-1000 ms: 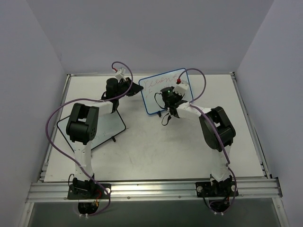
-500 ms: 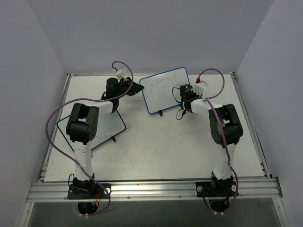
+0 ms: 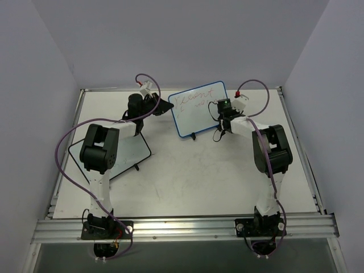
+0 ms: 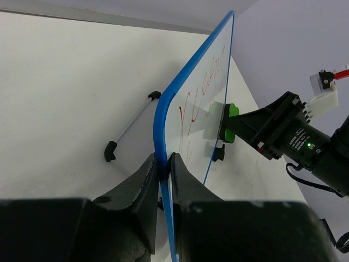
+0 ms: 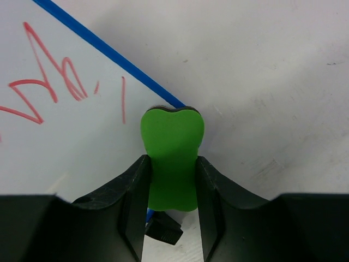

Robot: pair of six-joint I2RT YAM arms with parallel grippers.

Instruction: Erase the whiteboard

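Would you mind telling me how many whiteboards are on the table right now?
2. The blue-framed rectangular whiteboard stands at the far centre, gripped by the left pincer; the black-framed whiteboard lies partly under the left arm.

Our left gripper sits at 6 o'clock, its fingers pinching the blue edge of the whiteboard, which stands upright and runs toward 1 o'clock. Red scribbles cross its face. From 3 o'clock the right gripper presses a green eraser against that face. Toward 9 o'clock a thin black-tipped foot lies on the worktop.
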